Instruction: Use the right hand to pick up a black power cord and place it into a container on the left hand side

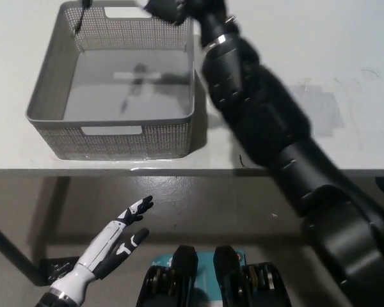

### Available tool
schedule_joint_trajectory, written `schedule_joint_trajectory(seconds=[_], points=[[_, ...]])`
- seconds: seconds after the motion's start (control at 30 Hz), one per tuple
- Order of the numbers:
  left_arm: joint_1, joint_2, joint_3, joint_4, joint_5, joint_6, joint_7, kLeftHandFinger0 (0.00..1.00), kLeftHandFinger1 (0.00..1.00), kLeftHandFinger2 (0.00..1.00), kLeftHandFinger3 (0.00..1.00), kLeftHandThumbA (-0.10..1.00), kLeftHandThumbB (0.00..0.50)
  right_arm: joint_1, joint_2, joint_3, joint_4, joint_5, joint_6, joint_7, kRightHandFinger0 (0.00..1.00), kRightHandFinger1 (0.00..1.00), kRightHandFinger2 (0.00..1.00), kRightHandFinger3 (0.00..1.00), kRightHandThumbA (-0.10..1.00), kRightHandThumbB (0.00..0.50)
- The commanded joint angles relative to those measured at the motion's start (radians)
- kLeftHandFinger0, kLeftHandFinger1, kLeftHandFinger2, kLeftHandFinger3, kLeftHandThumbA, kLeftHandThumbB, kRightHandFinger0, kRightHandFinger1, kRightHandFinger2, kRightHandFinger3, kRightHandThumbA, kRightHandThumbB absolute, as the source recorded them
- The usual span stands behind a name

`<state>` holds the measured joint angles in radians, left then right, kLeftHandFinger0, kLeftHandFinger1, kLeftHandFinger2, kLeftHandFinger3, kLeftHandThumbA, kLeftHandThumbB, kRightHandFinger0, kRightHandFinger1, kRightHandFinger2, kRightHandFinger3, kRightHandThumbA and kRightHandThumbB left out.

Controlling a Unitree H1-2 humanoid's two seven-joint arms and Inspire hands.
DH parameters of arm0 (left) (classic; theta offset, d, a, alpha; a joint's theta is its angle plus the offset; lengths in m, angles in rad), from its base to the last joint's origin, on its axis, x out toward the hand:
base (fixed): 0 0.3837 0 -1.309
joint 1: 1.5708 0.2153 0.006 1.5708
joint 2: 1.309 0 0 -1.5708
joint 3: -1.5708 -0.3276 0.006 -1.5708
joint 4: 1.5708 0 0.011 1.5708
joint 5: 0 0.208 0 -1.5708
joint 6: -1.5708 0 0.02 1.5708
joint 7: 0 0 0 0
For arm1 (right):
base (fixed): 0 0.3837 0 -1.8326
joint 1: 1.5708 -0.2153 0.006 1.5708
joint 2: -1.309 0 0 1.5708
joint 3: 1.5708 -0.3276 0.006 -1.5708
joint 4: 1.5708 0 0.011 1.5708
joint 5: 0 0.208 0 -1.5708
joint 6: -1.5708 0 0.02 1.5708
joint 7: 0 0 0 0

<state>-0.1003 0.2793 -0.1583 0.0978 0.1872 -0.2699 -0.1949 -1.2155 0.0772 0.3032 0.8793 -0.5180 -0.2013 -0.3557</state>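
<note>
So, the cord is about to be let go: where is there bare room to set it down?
The basket floor is bare, walled by its mesh sides. The table right of the black arm is also free. It is crowded at the basket's far right corner, where the right hand reaches in. The left hand rests below the table.

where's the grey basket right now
In the head view the grey basket sits on the white table at upper left, with the black right robot hand over its far rim.

I see a grey perforated plastic basket (54, 96), a white tabletop (320, 51), my black right arm (275, 141), my white left hand (112, 240)
</note>
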Motion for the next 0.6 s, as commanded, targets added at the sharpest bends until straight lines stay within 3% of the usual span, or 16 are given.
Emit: schedule_joint_trajectory(seconds=[0.0, 0.37, 0.4, 0.43, 0.47, 0.5, 0.53, 0.57], points=[[-0.027, 0.016, -0.001, -0.027, 0.007, -0.004, -0.014, 1.00, 1.00, 1.00, 1.00, 0.97, 0.402, -0.097, 0.043, 0.008, 0.027, -0.024, -0.007, -0.063, 0.00, 0.25, 0.60, 0.51, -0.10, 0.197], [-0.043, 0.021, 0.001, -0.025, 0.007, -0.006, -0.026, 1.00, 1.00, 1.00, 1.00, 0.98, 0.403, -0.080, 0.105, 0.014, 0.218, -0.004, -0.065, -0.094, 0.01, 0.36, 0.70, 0.64, -0.10, 0.179], [-0.044, 0.022, 0.001, -0.024, 0.006, -0.009, -0.026, 1.00, 1.00, 1.00, 1.00, 0.98, 0.397, -0.079, 0.105, 0.012, 0.227, 0.002, -0.066, -0.083, 0.07, 0.45, 0.80, 0.73, -0.01, 0.181], [-0.045, 0.022, 0.002, -0.023, 0.005, -0.012, -0.026, 1.00, 1.00, 1.00, 1.00, 0.98, 0.396, -0.077, 0.105, 0.009, 0.237, 0.010, -0.066, -0.068, 0.11, 0.45, 0.77, 0.73, 0.06, 0.179], [-0.046, 0.022, 0.002, -0.020, 0.007, -0.017, -0.024, 1.00, 1.00, 1.00, 1.00, 0.98, 0.395, -0.079, 0.103, 0.010, 0.244, 0.015, -0.058, -0.042, 0.20, 0.50, 0.79, 0.78, 0.21, 0.196], [-0.051, 0.024, 0.001, -0.017, 0.014, -0.020, -0.022, 1.00, 1.00, 1.00, 1.00, 0.99, 0.393, -0.078, 0.088, 0.017, 0.244, 0.027, -0.044, 0.051, 0.60, 0.86, 1.00, 1.00, 0.57, 0.329], [-0.051, 0.024, 0.001, -0.018, 0.018, -0.018, -0.021, 1.00, 1.00, 1.00, 1.00, 0.99, 0.397, -0.077, 0.081, 0.023, 0.245, 0.032, -0.045, 0.092, 0.87, 1.00, 1.00, 1.00, 0.69, 0.362], [-0.048, 0.024, 0.000, -0.024, 0.017, -0.012, -0.024, 1.00, 1.00, 1.00, 1.00, 0.99, 0.397, -0.069, 0.074, 0.030, 0.242, 0.033, -0.020, 0.147, 1.00, 1.00, 1.00, 1.00, 0.85, 0.472]])
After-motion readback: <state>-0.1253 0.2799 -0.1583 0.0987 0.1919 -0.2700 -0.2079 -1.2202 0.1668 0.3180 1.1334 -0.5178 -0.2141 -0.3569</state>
